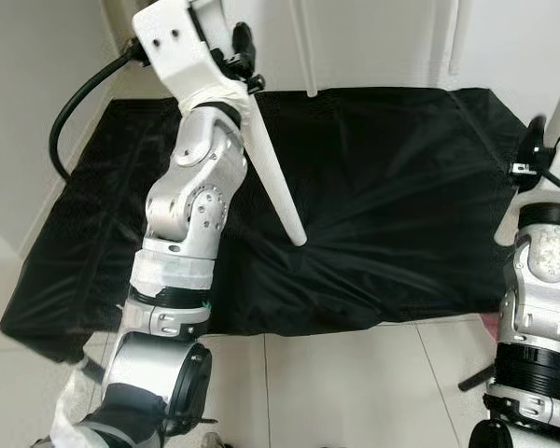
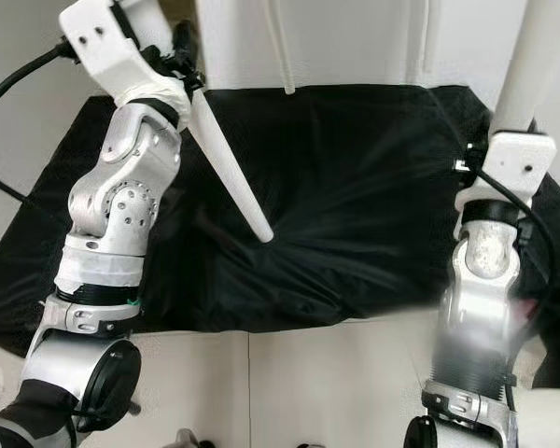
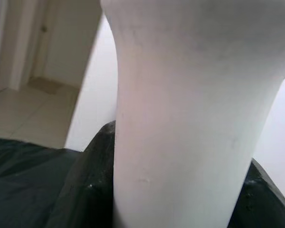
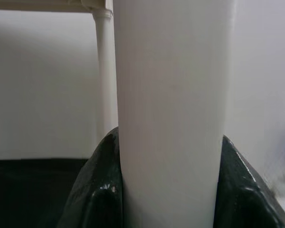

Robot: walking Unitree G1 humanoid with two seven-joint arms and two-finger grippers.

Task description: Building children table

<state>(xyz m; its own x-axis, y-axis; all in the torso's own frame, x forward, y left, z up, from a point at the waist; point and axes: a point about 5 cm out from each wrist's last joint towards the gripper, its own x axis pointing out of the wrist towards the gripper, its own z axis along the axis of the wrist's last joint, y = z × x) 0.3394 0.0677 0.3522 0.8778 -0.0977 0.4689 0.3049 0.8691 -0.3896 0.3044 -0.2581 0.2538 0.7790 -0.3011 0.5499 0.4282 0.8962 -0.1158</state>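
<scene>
Left hand (image 1: 245, 58) is up high and clamped on a white leg (image 1: 278, 177), a smooth tapered peg that slants down and narrows to a rounded tip hovering just over the black sheet (image 1: 383, 187). Its wrist view has the leg's matte white surface squeezed between two glossy dark fingers (image 3: 92, 190), fingertips in view. Right hand (image 2: 509, 126) grips a second leg (image 2: 541, 56), a thicker white column standing near upright at the sheet's right edge, top out of frame. Its wrist view shows that leg wedged between shiny black fingers (image 4: 102, 190), with another slim white post (image 4: 104, 71) behind. Crinkly, faintly shiny sheet covers a table top above pale floor tiles (image 1: 355, 383). Right arm looks blurred in the right eye view.
</scene>
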